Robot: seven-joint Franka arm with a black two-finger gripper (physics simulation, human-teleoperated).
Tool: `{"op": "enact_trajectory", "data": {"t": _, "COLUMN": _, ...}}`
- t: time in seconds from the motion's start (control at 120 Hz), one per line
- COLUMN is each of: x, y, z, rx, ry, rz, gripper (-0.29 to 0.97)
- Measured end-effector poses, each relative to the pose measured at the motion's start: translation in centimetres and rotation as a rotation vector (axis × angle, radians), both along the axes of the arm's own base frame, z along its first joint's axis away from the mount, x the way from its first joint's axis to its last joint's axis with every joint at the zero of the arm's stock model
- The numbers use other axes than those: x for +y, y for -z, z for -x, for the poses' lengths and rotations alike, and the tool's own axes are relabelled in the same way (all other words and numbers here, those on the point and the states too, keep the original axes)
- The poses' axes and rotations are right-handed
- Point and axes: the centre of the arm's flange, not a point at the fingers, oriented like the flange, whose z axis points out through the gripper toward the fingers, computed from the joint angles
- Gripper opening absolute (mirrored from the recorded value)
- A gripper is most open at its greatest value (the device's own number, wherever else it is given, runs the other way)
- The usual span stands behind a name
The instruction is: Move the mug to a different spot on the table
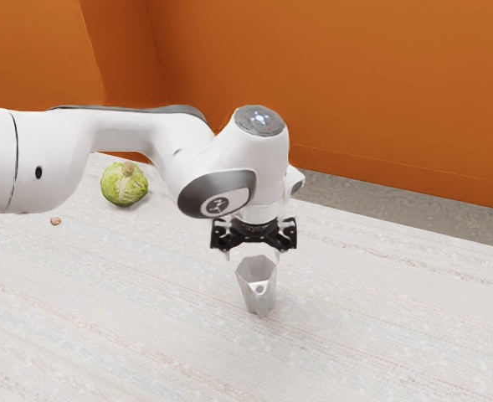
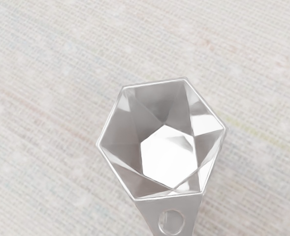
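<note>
Standing upright mid-table, the white faceted mug [image 1: 257, 286] sits directly under the gripper [image 1: 254, 253], whose hold cannot be told. The table [image 1: 397, 335] lies open near and right. A cabbage [image 1: 124, 184] sits far left. The arm's emblem [image 1: 217, 203] is unreadable.

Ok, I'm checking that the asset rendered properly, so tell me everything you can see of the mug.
The mug is pale grey-white and glossy, ceramic-looking and faceted. A hexagonal rim tapers to a smaller hexagonal base, and it is empty inside. A flat handle with a round hole juts from one side. It is upright, seemingly resting on the light, woven-looking table, directly under the tool.
</note>
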Motion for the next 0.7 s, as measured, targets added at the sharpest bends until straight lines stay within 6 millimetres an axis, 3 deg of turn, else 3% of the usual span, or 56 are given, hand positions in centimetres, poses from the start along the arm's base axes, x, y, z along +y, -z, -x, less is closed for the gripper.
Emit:
{"op": "enact_trajectory", "data": {"t": 0.1, "x": -0.4, "y": 3.2, "z": -0.6, "rx": -0.023, "ry": -0.084, "rz": -0.013, "gripper": 0.68}}
{"op": "enact_trajectory", "data": {"t": 0.383, "x": -0.6, "y": 9.6, "z": -1.4, "rx": -0.096, "ry": -0.258, "rz": 0.025, "gripper": 0.68}}
{"op": "enact_trajectory", "data": {"t": 0.7, "x": -1.9, "y": 13.4, "z": -0.4, "rx": -0.176, "ry": -0.272, "rz": -0.033, "gripper": 0.68}}
